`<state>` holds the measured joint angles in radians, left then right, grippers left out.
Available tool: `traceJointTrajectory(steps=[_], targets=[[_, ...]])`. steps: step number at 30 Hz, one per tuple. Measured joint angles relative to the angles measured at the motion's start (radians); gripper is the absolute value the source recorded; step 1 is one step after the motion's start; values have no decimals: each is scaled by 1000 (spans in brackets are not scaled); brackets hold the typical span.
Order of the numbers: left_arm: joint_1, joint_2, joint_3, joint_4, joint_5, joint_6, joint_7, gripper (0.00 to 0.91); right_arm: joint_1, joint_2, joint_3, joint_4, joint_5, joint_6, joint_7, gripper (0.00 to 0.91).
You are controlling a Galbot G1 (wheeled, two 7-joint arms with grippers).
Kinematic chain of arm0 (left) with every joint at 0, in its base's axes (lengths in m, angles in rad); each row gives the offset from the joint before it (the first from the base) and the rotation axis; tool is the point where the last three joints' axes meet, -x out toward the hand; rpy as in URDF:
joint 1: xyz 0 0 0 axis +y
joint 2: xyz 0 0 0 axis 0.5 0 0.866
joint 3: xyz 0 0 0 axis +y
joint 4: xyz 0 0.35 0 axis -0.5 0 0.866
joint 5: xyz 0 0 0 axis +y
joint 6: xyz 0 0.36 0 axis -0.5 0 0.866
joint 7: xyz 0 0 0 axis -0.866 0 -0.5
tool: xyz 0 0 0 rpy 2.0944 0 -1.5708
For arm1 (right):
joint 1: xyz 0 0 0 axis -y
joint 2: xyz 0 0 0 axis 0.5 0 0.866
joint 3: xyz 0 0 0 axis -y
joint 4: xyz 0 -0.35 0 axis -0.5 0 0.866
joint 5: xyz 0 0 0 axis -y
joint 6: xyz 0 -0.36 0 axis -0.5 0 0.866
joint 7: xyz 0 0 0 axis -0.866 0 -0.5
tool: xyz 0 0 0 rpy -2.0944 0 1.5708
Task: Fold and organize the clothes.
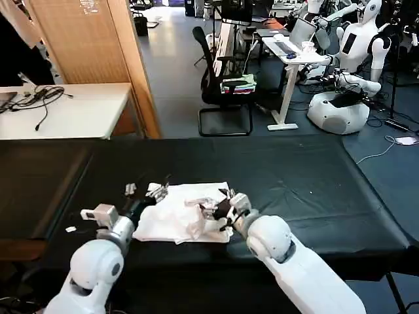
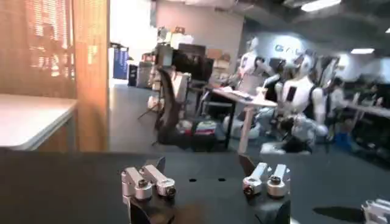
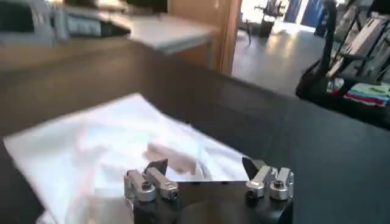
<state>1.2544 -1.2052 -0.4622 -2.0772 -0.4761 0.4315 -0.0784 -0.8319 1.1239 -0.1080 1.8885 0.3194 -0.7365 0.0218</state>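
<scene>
Right gripper (image 1: pixel 226 204): spread wide, empty, over T-shirt's right edge.
Left gripper (image 1: pixel 145 190): spread wide, empty (at left edge).
White cotton T-shirt (image 1: pixel 177 219): rumpled, partly folded, on black table (image 1: pixel 308 183), near front.

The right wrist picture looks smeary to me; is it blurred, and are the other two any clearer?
Right wrist view: the white T-shirt and black table are soft and smeared, the right gripper sharper. Left wrist view: the room behind is hazy, the left gripper crisp. Head view: clearest overall, evenly lit.

Grey floor (image 1: pixel 173 72), black office chair (image 1: pixel 222 82), white desk (image 1: pixel 65 108) behind.
</scene>
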Motion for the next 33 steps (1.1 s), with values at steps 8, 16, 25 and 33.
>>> traceJointTrajectory(steps=[8,16,25,33], targets=[[-6,6,-3,17,1,1,2,878,-103,-56,103,57,-103,0,36,878],[4,6,-9,18,6,1,2,878,-190,-56,196,101,16,37,19,878],[13,1,-8,17,24,-1,3,878,-133,-17,126,82,19,149,-50,878],[29,-8,-9,14,37,-2,3,878,17,37,-21,-81,-11,200,-105,878]])
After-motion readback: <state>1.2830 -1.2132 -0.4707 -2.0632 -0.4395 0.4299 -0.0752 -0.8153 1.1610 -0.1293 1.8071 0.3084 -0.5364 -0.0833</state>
